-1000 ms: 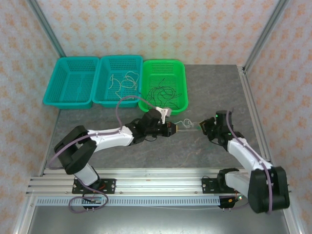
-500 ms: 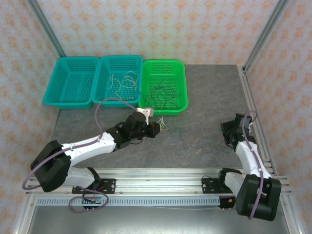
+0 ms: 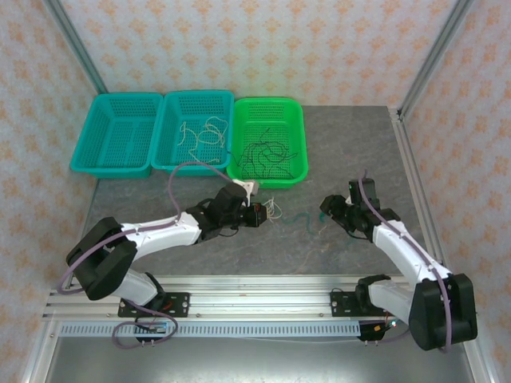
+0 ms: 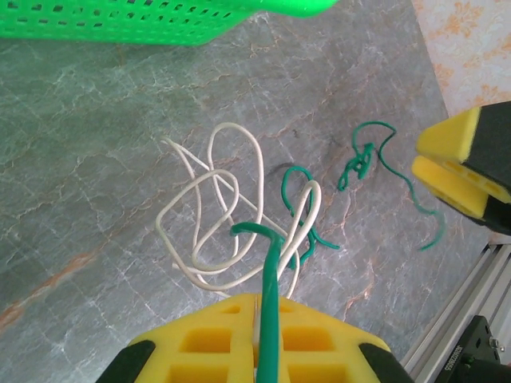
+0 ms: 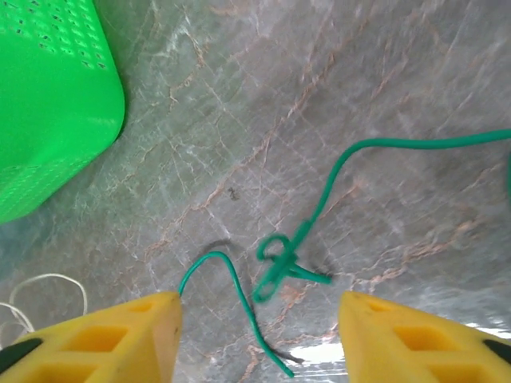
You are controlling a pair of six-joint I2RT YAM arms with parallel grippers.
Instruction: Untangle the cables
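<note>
- The left gripper (image 4: 260, 313) is closed, and a green wire (image 4: 270, 271) lies over the top of its yellow pads (image 4: 200, 343), from which it rises to a hooked end.
- A cream-white wire (image 4: 209, 219) hangs in loose loops over the grey stone-patterned table (image 3: 343, 152) just ahead of those pads. It is crossed by the green wire, and it is held by the left gripper.
- A second green wire (image 5: 297, 239), knotted at one end, is laid flat on the table between the two grippers.
- The right gripper (image 5: 257, 313) is held low with its fingers spread wide apart, and the knot lies just ahead of them.
- Black wires (image 3: 267, 152) are gathered in the green basket (image 3: 268, 101), and cream wires (image 3: 204, 129) in the middle teal basket (image 3: 200, 94).
</note>
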